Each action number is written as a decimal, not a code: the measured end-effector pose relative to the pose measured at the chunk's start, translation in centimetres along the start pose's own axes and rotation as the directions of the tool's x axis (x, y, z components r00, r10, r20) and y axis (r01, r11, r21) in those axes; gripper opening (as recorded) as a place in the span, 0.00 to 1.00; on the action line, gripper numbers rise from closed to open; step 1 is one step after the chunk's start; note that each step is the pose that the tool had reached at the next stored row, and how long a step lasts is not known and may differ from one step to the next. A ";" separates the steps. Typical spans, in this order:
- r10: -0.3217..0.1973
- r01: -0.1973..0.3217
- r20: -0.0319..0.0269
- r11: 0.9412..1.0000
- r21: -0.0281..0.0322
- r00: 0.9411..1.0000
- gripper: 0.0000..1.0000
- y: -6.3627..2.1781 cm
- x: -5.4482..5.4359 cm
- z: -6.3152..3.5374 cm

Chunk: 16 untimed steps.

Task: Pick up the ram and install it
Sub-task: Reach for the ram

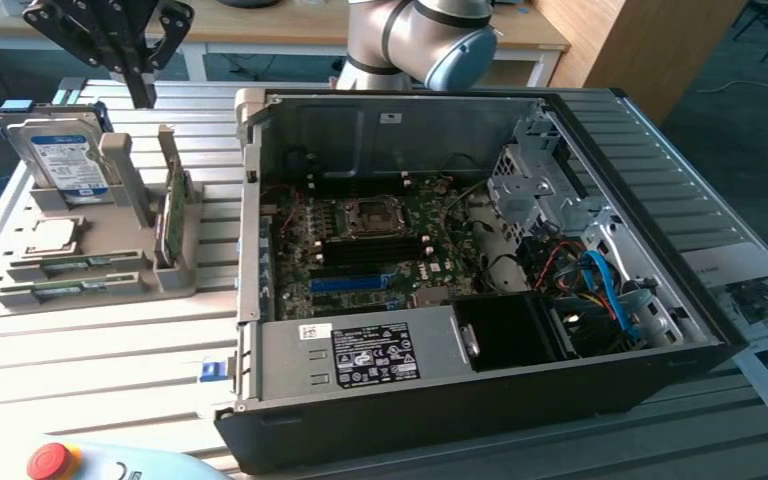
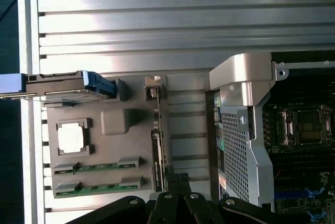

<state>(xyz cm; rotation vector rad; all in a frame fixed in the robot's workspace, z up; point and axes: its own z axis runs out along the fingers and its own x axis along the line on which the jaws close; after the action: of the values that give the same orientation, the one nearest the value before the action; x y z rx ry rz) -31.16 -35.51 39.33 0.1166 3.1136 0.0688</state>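
Green ram (image 2: 99,188), grey holder (image 2: 104,145), black tool (image 2: 177,179)

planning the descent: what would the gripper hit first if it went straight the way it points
Likely the grey plastic parts holder, beside the end of the upright green circuit card; the black gripper, jaws shut, aims there, not at the narrow green ram sticks. Depth is unclear.

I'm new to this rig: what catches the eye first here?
The open computer case fills the middle, its motherboard bared. At the exterior view's left a grey holder carries an upright hard drive and two ram sticks lying flat, with the arm's black fingers above it.
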 end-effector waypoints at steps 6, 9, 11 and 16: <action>0.000 0.000 0.000 1.000 0.000 1.000 0.10 0.08 0.7 -0.01; 0.000 0.000 0.000 1.000 0.000 1.000 0.10 0.14 1.1 -0.02; 0.000 0.000 0.000 1.000 0.000 1.000 0.10 0.18 1.5 -0.03; 0.000 0.000 0.000 1.000 0.000 1.000 0.10 0.29 2.4 -0.04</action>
<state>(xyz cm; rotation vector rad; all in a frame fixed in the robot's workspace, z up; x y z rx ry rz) -33.53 -35.04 39.33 0.1166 3.1137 0.0689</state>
